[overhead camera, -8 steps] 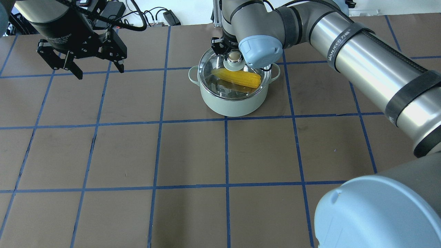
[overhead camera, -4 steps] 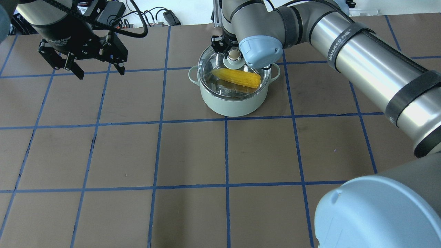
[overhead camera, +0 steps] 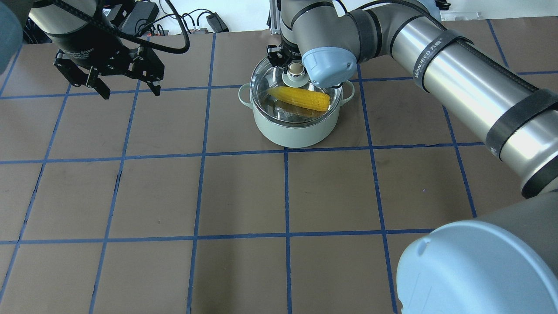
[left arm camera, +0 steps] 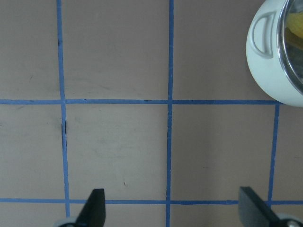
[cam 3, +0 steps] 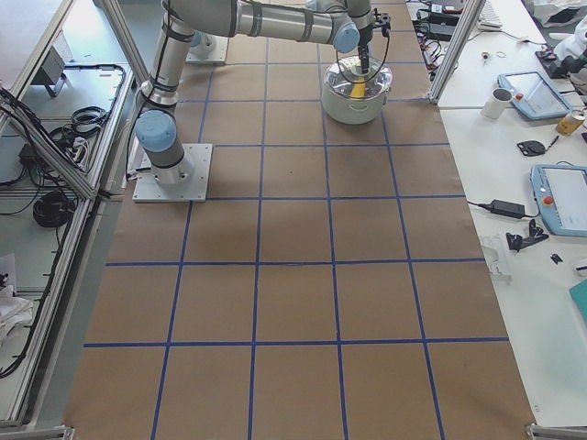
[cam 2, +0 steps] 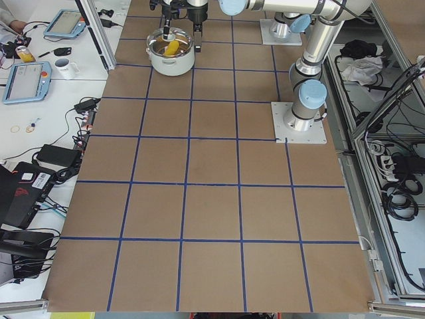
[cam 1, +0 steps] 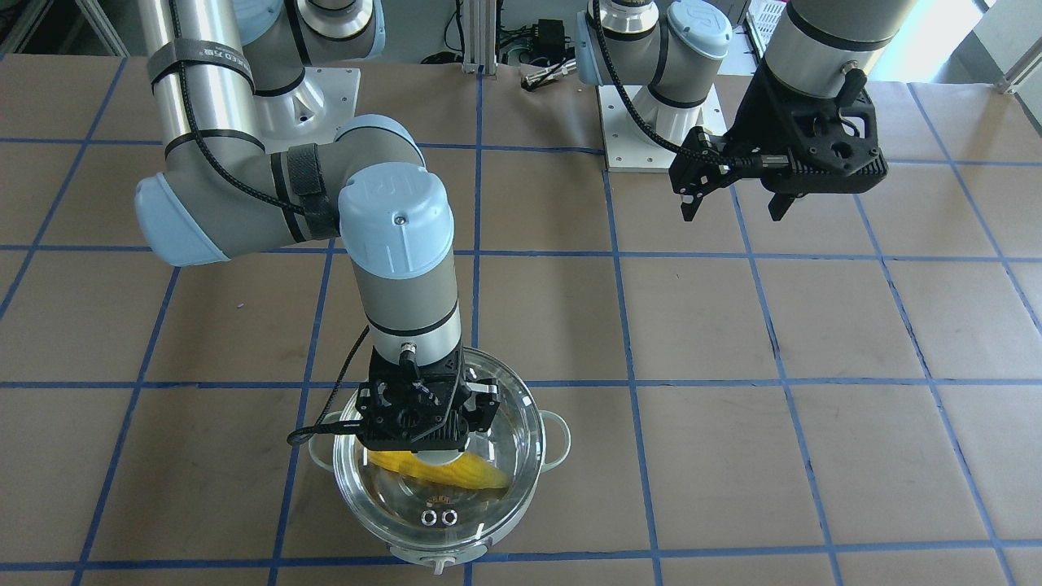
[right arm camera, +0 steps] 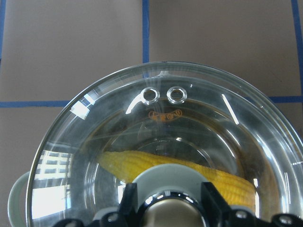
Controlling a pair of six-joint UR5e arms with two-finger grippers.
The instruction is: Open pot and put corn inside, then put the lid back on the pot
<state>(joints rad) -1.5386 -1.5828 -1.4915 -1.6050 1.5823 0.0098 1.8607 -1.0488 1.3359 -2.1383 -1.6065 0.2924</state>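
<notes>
- Across the table, front view: you see the yellow toy corn cob [cam 1: 480, 476] inside the mint-green steel pot [cam 1: 566, 439] at 7 o'clock, with the clear domed glass lid [cam 1: 488, 521] seated on it.
- Overhead: the left gripper [overhead camera: 130, 92] hangs splayed and empty at the pot's 9 o'clock.
- Right wrist: the right gripper [right arm camera: 169, 189] flanks the knob [right arm camera: 170, 217]; you cannot tell whether it is pinching. Likely only the release is left.

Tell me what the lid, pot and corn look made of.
Lid: clear glass, glossy; corn shows through it, with bright reflections. Pot: probably enamelled or painted metal, smooth pale mint outside. Corn: likely moulded plastic, yellow, bumpy kernel rows.
</notes>
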